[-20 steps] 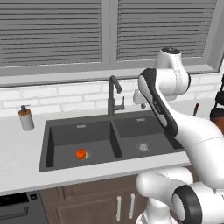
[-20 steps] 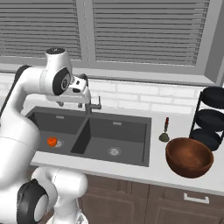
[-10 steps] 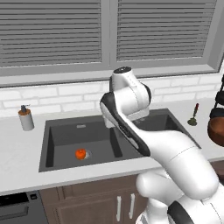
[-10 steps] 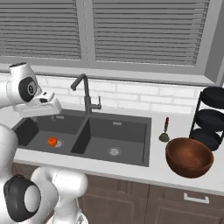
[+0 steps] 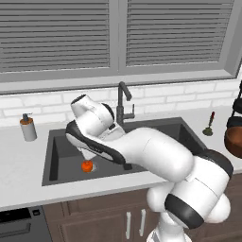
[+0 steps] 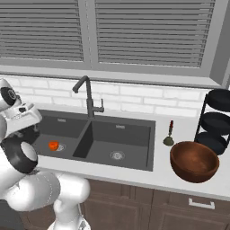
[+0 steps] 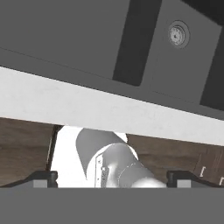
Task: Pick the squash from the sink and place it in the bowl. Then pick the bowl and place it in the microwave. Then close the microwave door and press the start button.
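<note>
1. The squash is what you are reaching for, and your gripper is hanging with its jaws spread wide apart, holding nothing; the fingertips are showing at the two lower corners of the hand view.
2. The hand is tilting toward the sink, looking across the pale counter edge at a silver drain.
3. The squash is sitting in the left basin, just beside that basin's drain, below and near the hand.
4. It is looking small, round, firm and probably smooth, so you are likely wanting to close on its widest middle from above.
5. The bowl is waiting on the counter, well apart to the right of the sink.
</note>
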